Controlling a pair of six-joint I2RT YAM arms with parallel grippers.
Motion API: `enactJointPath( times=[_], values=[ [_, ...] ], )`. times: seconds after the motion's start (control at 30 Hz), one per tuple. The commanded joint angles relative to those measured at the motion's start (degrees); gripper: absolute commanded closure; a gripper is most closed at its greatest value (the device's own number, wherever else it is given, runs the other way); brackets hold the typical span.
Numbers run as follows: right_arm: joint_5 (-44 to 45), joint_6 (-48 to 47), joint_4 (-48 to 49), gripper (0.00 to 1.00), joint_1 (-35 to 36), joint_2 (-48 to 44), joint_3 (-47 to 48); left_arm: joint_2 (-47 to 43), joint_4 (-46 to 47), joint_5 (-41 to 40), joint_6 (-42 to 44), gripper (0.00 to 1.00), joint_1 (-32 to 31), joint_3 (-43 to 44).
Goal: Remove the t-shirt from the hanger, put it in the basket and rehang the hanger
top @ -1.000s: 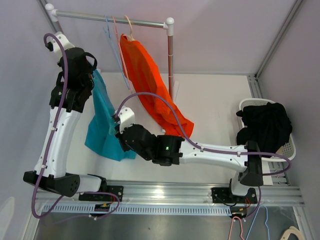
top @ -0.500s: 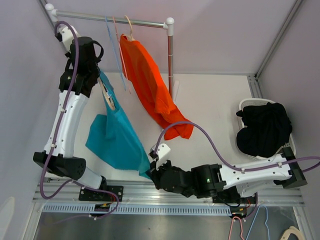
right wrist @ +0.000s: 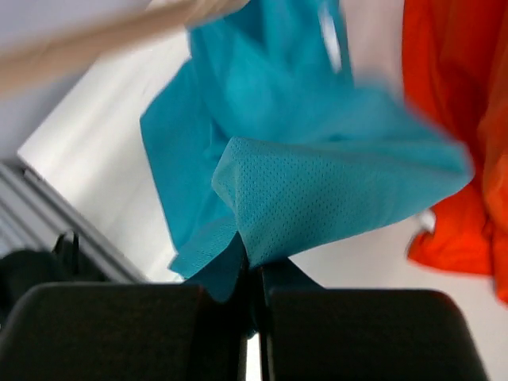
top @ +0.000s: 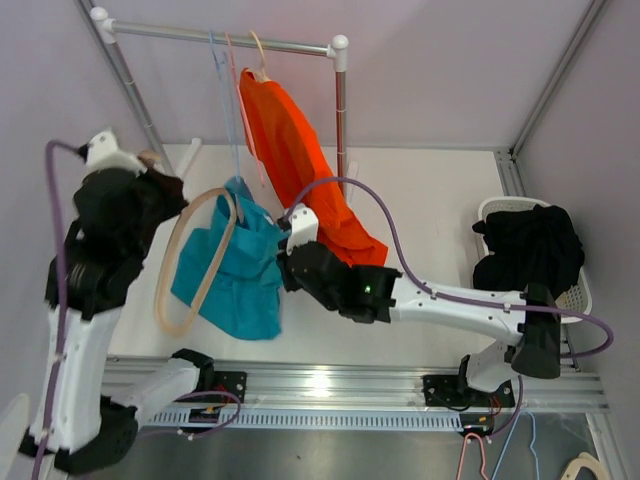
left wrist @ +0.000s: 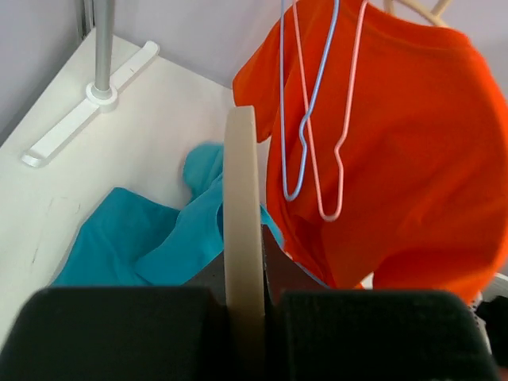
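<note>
The teal t-shirt [top: 240, 275] hangs bunched over the table's left half. Its top end lies against the far end of a pale wooden hanger [top: 188, 262]. I cannot tell whether it is still threaded on it. My left gripper [top: 170, 197] is shut on the hanger, seen edge-on between the jaws in the left wrist view [left wrist: 242, 198]. My right gripper [top: 287, 268] is shut on a fold of the teal t-shirt [right wrist: 317, 182], and the hanger [right wrist: 95, 36] crosses the top left of that view. The teal t-shirt also shows below in the left wrist view [left wrist: 135, 238].
An orange t-shirt [top: 300, 160] hangs on the metal rack [top: 340, 110] at the back, beside bare blue [left wrist: 305, 135] and pink [left wrist: 337, 159] wire hangers. A white basket [top: 580, 295] with black clothes stands at the right. The rack's foot [left wrist: 87, 103] is at far left.
My left arm has swung down and toward the near left, carrying the hanger. My right arm has come back to the middle with the teal t-shirt, which is now bunched.
</note>
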Motion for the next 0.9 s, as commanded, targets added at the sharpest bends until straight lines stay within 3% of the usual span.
enactJointPath(
  times=[0.0, 0.1, 0.27, 0.3, 0.37, 0.4, 0.53, 0.7, 0.8, 0.83, 0.87],
  values=[
    [-5.36, -5.71, 5.22, 1.0, -3.54, 4.95, 3.05, -8.57, -0.77, 3.0, 0.36, 0.99, -0.26, -2.41],
    [-6.78, -6.15, 10.57, 1.0, -6.18, 9.35, 3.58, -12.63, -5.26, 3.7, 1.85, 0.99, -0.26, -2.94],
    [-11.52, -6.5, 11.21, 1.0, -8.38, 25.69, 15.05, -16.42, -11.32, 2.92, 4.13, 0.99, -0.26, -0.4],
    [-12.67, -6.59, 10.07, 0.79, -8.47, 28.33, 17.96, -16.95, -11.34, 1.95, 4.4, 0.99, -0.26, -0.05],
    [-14.17, -5.8, 4.63, 0.21, -8.3, 36.82, 27.68, -19.48, -9.33, 0.19, 5.36, 0.99, -0.26, -1.18],
    [-14.17, -5.45, 3.39, 0.01, -8.03, 39.4, 30.36, -20.37, -8.18, -1.3, 5.8, 0.99, -0.17, -1.53],
    [-16.36, -6.5, -1.09, 0.01, -6.89, 50.31, 39.95, -23.45, -3.87, -3.68, 7.92, 0.99, -0.26, -3.64],
    [-21.63, -4.57, -5.66, 0.0, -6.18, 57.09, 41.64, -19.34, -5.45, -3.6, 8.01, 0.99, -0.26, -1.71],
    [-22.43, -3.26, -7.78, 0.02, -4.78, 53.95, 33.93, -17.23, -2.56, -3.16, 8.36, 0.99, -0.17, -3.03],
    [-22.52, -2.9, -7.26, 0.07, -3.65, 52.19, 26.85, -16.35, -0.63, -3.16, 8.97, 0.99, -0.08, -2.94],
    [-22.96, -2.46, -7.08, 0.19, -3.03, 49.91, 22.95, -15.47, 0.26, -3.07, 9.41, 0.99, 0.09, -2.94]
  ],
)
